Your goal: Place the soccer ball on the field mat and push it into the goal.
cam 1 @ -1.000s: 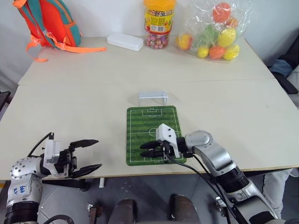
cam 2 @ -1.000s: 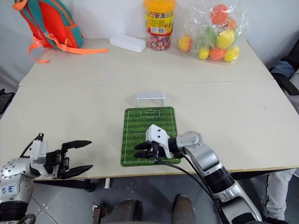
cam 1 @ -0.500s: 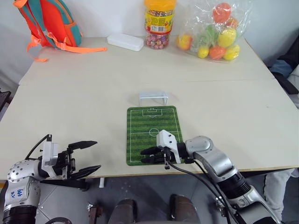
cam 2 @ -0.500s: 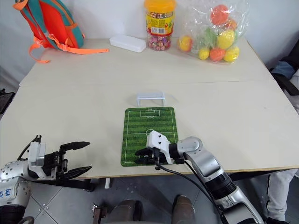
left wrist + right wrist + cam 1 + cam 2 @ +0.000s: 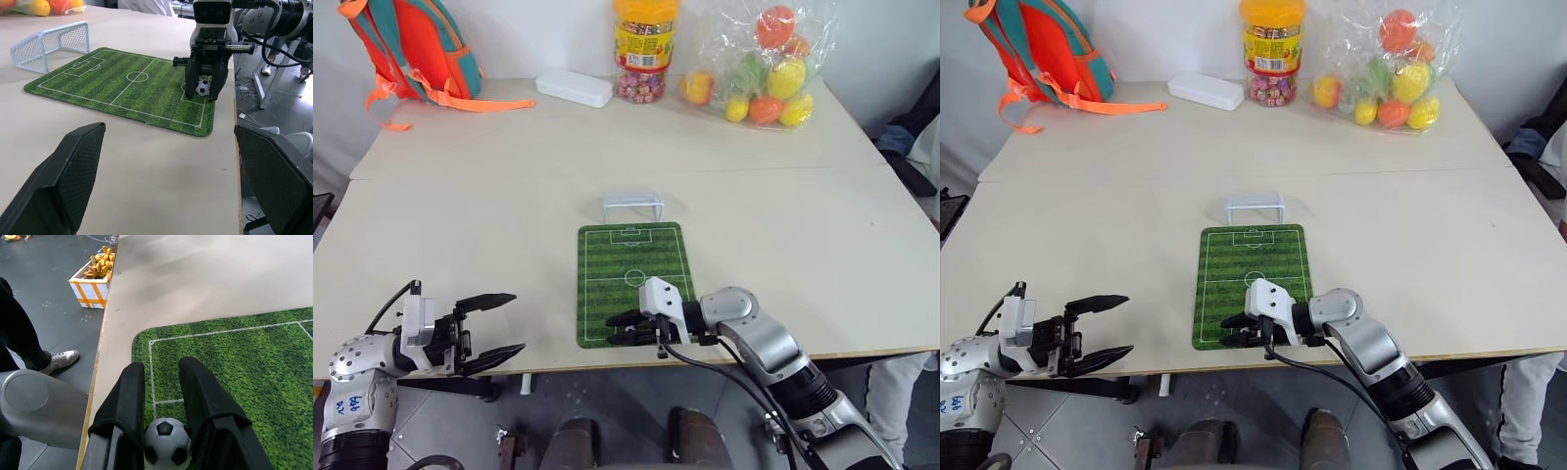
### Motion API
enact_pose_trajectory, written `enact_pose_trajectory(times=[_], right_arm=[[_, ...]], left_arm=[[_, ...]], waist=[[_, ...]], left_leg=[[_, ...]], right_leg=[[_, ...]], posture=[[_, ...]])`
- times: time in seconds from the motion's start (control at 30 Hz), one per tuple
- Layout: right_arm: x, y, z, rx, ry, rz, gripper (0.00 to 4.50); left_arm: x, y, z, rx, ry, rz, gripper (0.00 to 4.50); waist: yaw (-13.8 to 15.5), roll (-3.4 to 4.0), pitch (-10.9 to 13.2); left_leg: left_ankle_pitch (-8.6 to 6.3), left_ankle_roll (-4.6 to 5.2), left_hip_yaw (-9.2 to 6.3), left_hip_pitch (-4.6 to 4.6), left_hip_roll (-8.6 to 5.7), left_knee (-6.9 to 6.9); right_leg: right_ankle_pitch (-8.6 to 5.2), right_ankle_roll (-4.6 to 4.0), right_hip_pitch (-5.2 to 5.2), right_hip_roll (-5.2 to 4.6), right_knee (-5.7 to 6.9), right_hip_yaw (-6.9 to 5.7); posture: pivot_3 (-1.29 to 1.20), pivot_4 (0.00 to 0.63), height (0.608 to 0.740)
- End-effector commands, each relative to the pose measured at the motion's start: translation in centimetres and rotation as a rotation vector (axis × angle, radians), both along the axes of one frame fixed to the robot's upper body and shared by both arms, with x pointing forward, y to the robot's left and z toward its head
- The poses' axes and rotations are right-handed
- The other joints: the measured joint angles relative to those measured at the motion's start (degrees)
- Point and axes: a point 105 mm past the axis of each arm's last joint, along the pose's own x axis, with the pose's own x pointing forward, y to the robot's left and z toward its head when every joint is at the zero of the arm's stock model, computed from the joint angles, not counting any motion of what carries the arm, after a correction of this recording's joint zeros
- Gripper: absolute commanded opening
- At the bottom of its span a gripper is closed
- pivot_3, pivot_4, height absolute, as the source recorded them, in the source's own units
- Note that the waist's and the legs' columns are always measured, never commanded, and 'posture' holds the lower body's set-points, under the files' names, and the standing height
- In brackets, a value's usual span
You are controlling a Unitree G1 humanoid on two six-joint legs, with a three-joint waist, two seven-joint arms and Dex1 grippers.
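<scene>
The soccer ball (image 5: 167,448), tiny and white with black patches, sits between the two black fingers of my right gripper (image 5: 612,330), which is shut on it. The gripper points left, low over the near end of the green field mat (image 5: 631,259), and the ball (image 5: 203,88) is at the mat's surface inside the near penalty box. The white goal (image 5: 633,204) stands on the table just past the mat's far end, its mouth facing the mat. My left gripper (image 5: 517,323) is open and holds nothing, over the table's near left part, well left of the mat.
At the table's far edge are an orange and teal backpack (image 5: 411,49), a white oblong box (image 5: 574,88), a candy jar (image 5: 646,49) and a plastic bag of coloured balls (image 5: 764,69). A seam (image 5: 489,177) crosses the tabletop beyond the goal.
</scene>
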Motion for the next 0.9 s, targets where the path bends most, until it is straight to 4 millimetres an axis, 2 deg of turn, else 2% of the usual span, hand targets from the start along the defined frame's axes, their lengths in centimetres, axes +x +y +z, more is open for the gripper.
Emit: enact_pose_trajectory(times=[0.03,0.17,0.43,0.9], right_arm=[[-0.5,0.0,-0.5,-0.008,0.017,0.014,1.49],[-0.3,0.1,-0.3,0.002,0.005,0.014,2.56],[-0.2,0.1,0.2,0.011,-0.005,0.021,2.56],[-0.1,1.0,4.7,0.076,-0.109,0.088,2.56]], left_arm=[[-0.1,0.0,0.8,0.003,-0.039,-0.006,4.50],[0.0,-0.1,0.8,0.000,-0.043,-0.004,4.50],[0.2,-0.2,0.8,-0.005,-0.047,-0.001,4.50],[0.5,-0.3,0.7,-0.014,-0.048,-0.015,4.50]], waist=[[0.00,0.00,0.00],[0.01,-0.01,0.00],[0.01,-0.01,0.00],[0.01,-0.01,0.00]], left_leg=[[0.00,0.00,0.00,0.00,0.00,0.00],[0.00,0.00,0.02,0.00,0.00,0.00],[-0.02,0.01,0.04,0.01,0.00,0.00],[-0.02,0.02,0.06,0.01,0.01,-0.01]], right_leg=[[0.00,0.00,0.00,0.00,0.00,0.00],[0.00,0.00,0.00,0.00,-0.01,0.02],[0.00,0.00,0.00,0.00,-0.01,0.05],[0.00,0.00,-0.02,0.01,-0.01,0.07]], posture=[[0.00,0.150,0.740],[0.00,0.150,0.740],[0.00,0.150,0.740],[0.00,0.150,0.740]])
